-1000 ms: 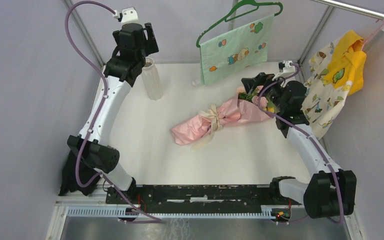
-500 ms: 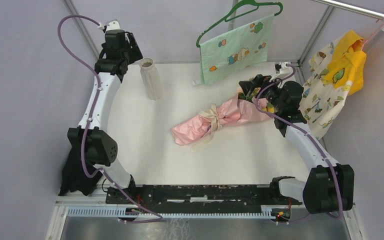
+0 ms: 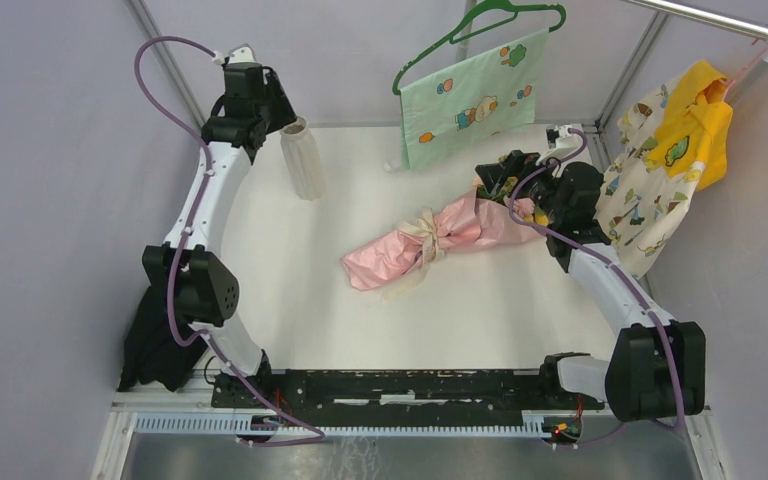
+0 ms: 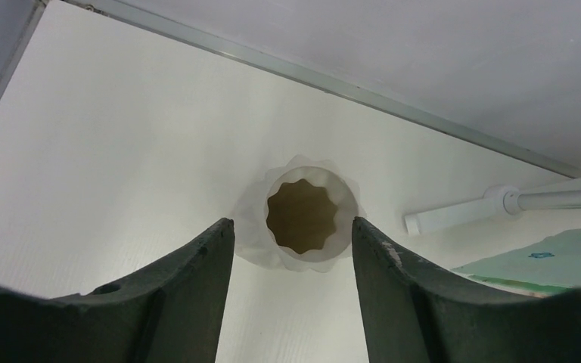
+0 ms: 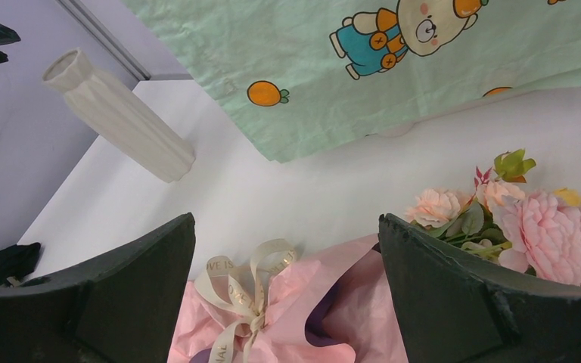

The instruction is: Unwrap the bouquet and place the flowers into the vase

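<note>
Vase (image 3: 303, 160): upright at the far left of the table (image 3: 360, 320), near the rear wall, well apart from the bouquet; mouth seen from above in the left wrist view, dark inside
Left gripper (image 4: 291, 227): hanging over the vase, jaws closing but still apart, one finger on each side of the scalloped rim as seen from above; contact with the rim not visible
Bouquet (image 3: 450, 232): lying flat across the middle of the table, narrow end toward the near left, flower end toward the far right; pink paper wrapped round it, purple lining showing at the open end
Ribbon bow (image 5: 246, 291): cream, tied round the paper about midway along the bundle
Flowers (image 5: 529, 227): pink and peach heads with green leaves, poking out of the wrap's wide end
Right gripper (image 5: 286, 223): over the flower end of the bouquet, jaws spread wide, grasping nothing; paper and bow visible between the fingers below
Mint-green cloth (image 3: 470, 95): on a green hanger (image 3: 480, 20) at the rear, hanging down between vase and flower end, lower edge close to the table
Yellow and patterned garment (image 3: 680, 150): hanging at the right wall, just behind the right arm
Black cloth (image 3: 150, 350): off the table's near left edge, beside the left arm's base
White rod (image 4: 492, 206): by the rear wall, right of the vase
</note>
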Action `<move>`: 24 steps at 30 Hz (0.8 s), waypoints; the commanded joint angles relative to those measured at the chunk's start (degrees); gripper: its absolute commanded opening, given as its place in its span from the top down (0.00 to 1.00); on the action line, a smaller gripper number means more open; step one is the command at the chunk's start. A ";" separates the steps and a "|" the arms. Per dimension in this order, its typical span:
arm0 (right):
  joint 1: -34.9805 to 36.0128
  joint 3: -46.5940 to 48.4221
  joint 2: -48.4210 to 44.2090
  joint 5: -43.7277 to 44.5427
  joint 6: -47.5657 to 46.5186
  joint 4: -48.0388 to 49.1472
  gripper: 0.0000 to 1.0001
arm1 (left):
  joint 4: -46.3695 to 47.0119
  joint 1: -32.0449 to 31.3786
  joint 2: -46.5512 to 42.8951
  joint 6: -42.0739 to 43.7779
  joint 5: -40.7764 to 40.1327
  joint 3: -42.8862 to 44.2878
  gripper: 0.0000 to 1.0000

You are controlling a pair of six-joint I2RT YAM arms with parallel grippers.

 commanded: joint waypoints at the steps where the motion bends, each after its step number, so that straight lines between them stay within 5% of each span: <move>1: 0.35 0.16 0.43 -1.27 0.51 3.64 0.04 | 0.71 0.19 1.05 -2.97 -1.17 -0.16 0.36; 14: 0.41 0.03 1.96 -0.74 0.81 3.60 0.04 | -2.87 0.15 5.23 -3.62 -3.77 1.40 0.38; 24: 0.36 -0.14 3.32 -1.01 1.01 3.64 0.04 | -4.19 0.14 9.11 -3.16 -4.14 3.04 0.57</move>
